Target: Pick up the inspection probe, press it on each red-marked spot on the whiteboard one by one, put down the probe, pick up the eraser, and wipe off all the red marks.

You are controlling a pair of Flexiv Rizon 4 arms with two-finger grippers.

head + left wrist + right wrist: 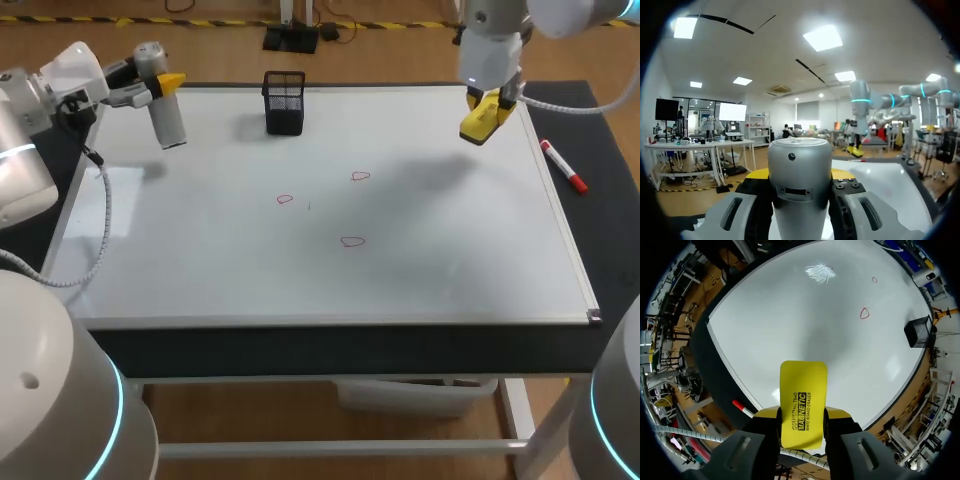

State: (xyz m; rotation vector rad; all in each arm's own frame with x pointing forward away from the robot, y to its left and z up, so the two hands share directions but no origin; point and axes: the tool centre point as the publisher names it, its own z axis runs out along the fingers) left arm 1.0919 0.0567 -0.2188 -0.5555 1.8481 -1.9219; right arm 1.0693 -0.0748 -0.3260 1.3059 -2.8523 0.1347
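The silver cylindrical probe (170, 118) hangs above the whiteboard's (200, 280) far left corner, with my left gripper (160, 84) shut on its upper part. In the left wrist view the probe (800, 200) fills the gap between the yellow-tipped fingers (758, 174). My right gripper (492, 103) is over the board's far right area, shut on the yellow eraser (483, 119). The eraser (803, 402) sticks out ahead of the fingers. Three small red marks (285, 199) (360, 176) (352, 241) lie mid-board; two of the red marks (864, 313) (874, 279) show in the right wrist view.
A black mesh pen holder (285, 102) stands on the board near its far edge, between the two grippers. A red marker (563, 166) lies on the dark table strip right of the board, close to the right gripper.
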